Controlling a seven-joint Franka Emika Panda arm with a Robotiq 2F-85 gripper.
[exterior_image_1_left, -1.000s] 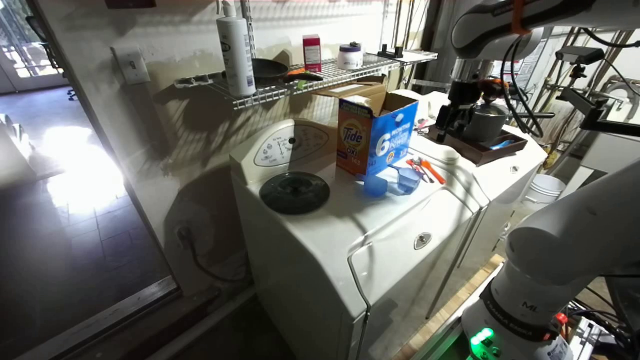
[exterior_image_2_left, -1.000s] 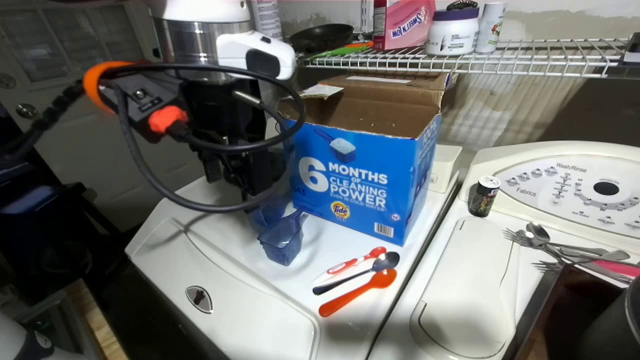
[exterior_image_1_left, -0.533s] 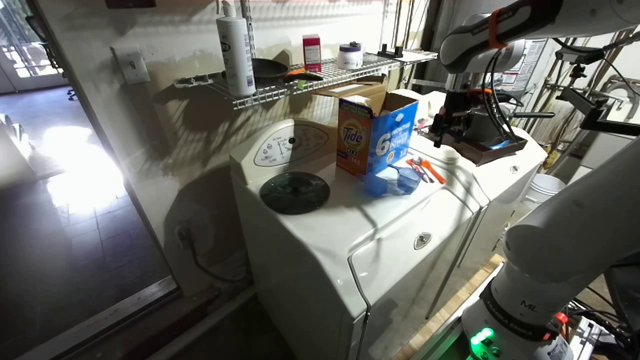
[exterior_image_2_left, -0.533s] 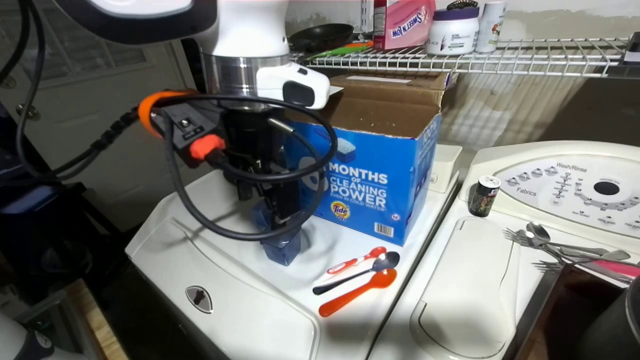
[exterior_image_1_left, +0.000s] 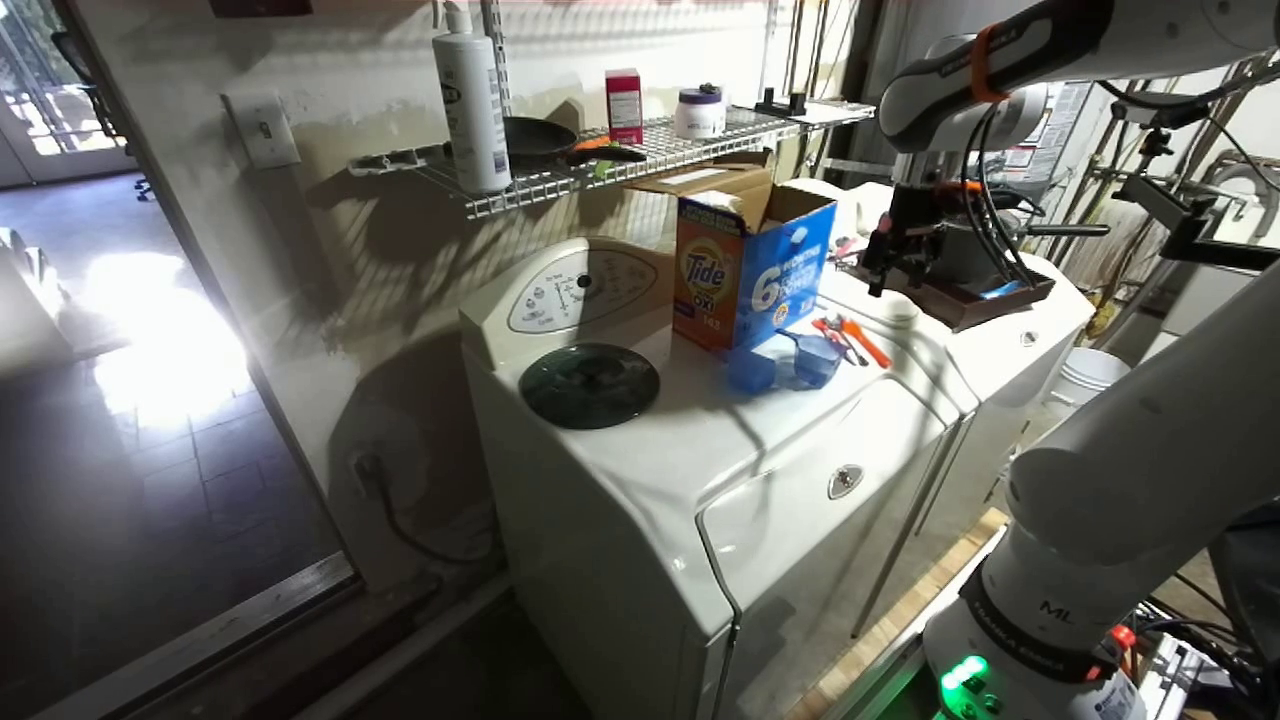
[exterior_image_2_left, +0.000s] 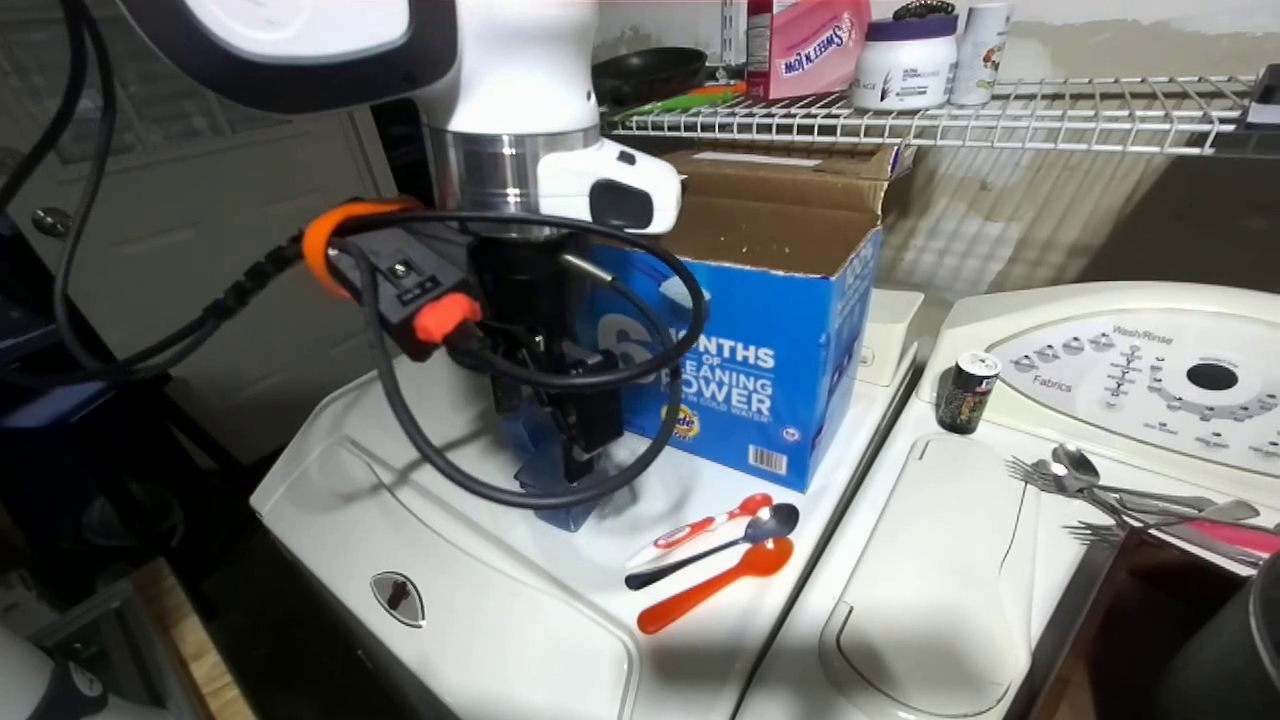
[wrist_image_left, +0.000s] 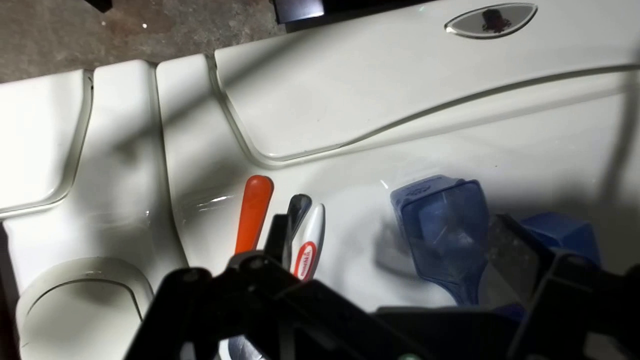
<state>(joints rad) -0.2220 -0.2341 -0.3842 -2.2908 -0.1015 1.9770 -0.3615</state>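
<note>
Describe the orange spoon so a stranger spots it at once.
On a white machine stands an open Tide box. Near it, side by side, lie a white-handled spoon, a dark spoon and the orange spoon, which alone is orange all over.

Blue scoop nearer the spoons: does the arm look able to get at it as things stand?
Likely yes: the gripper is open, and in the wrist view the blue scoop shows between its fingers, nothing seen lying on it. The other scoop, close beside, may crowd one finger.
</note>
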